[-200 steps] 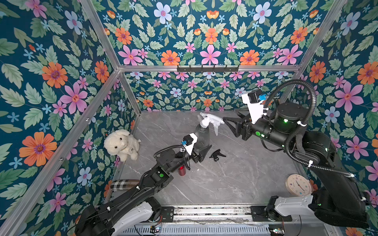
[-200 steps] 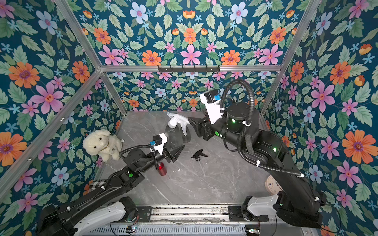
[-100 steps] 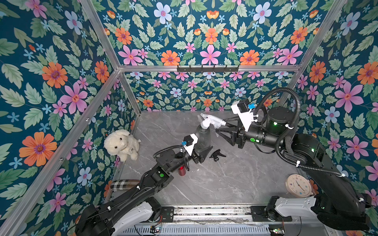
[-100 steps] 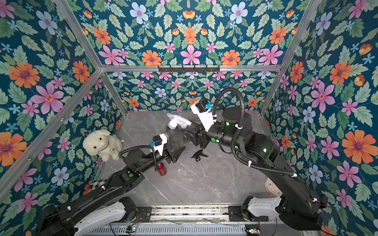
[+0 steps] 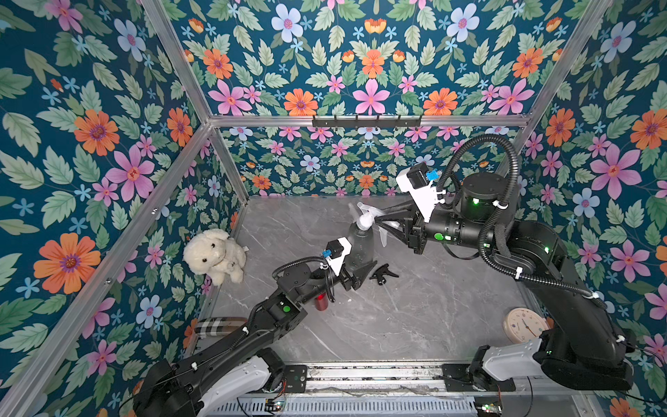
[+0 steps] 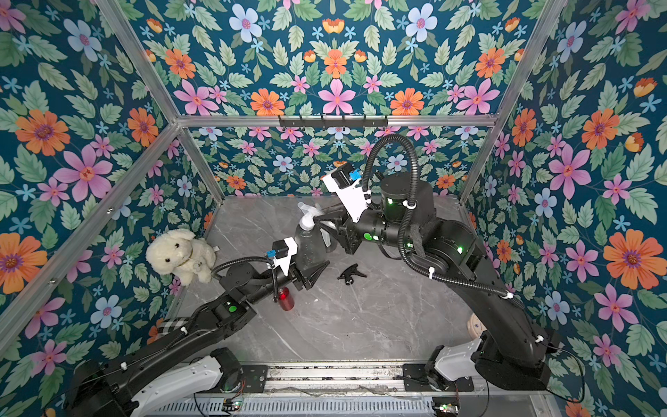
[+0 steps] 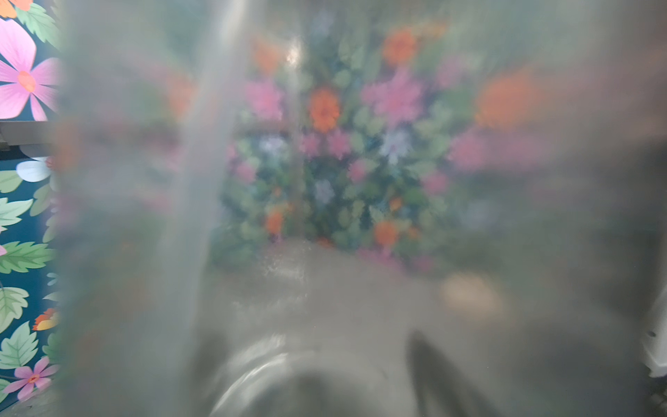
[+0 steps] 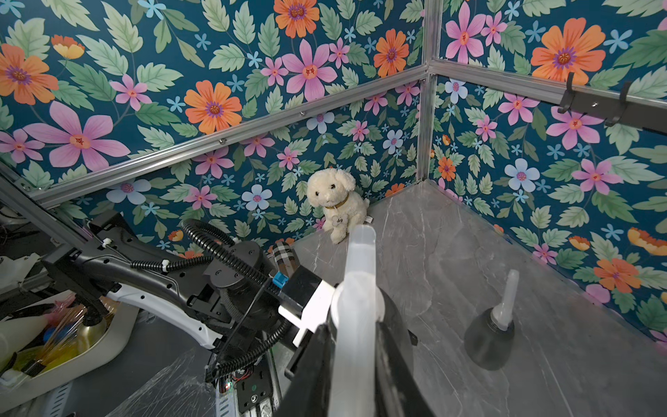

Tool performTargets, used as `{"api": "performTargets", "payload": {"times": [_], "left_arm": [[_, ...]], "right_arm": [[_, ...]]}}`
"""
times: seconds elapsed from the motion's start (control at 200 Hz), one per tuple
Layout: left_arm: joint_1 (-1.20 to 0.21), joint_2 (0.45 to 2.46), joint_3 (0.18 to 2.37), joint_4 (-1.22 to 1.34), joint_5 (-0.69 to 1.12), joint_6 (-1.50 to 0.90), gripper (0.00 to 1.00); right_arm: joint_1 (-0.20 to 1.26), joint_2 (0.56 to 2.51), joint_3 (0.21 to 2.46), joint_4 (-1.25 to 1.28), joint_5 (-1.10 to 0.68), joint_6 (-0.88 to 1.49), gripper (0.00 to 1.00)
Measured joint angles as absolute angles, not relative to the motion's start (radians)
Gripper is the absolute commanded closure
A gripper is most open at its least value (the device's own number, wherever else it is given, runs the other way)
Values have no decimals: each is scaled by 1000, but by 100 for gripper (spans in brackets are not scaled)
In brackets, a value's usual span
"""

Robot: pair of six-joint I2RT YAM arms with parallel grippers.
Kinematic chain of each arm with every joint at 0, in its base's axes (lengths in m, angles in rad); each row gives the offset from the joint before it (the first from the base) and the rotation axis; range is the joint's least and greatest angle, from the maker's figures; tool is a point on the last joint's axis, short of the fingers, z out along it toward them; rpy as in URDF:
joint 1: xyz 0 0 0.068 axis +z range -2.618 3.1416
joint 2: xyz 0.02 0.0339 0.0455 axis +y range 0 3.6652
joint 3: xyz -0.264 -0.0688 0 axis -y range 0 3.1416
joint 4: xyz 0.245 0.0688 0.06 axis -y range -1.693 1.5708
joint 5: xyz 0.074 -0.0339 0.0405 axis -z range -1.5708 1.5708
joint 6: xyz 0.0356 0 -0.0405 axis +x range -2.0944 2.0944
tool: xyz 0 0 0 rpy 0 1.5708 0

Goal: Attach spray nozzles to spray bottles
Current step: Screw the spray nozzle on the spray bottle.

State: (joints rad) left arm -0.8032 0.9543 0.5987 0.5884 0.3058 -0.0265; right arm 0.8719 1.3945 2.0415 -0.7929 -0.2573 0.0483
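Work looks about midway to me; the left gripper (image 5: 357, 266) is closed round the foot of a grey bottle (image 5: 358, 241) held upright above mid-table, and the right gripper (image 5: 378, 219) is pinched shut on the whitish nozzle (image 5: 363, 216) seated in that bottle's neck; whether the collar is screwed down I cannot tell. In the right wrist view a second grey bottle (image 8: 489, 343) stands apart with a second whitish nozzle (image 8: 508, 294) on it, seemingly done. Left over: the black nozzle (image 5: 383, 274) lying on the table (image 5: 415, 325), and the red bottle (image 6: 286, 299), upright and partly tucked under the left arm, which will hinder reaching it; a plush dog (image 5: 213, 254) and a clock (image 5: 523, 325) sit well clear.
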Motion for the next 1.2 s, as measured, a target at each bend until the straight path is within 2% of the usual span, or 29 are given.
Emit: {"api": "performTargets", "payload": {"times": [0.22, 0.765, 1.195], "left_arm": [[-802, 971, 602, 574, 312, -23, 100], [-800, 1015, 612, 501, 313, 0, 100], [-800, 1022, 614, 447, 300, 2, 100]], "right_arm": [[869, 1461, 2152, -903, -222, 46, 90], [859, 1623, 2408, -1161, -153, 27, 92], [826, 1744, 2577, -1291, -183, 17, 93]]}}
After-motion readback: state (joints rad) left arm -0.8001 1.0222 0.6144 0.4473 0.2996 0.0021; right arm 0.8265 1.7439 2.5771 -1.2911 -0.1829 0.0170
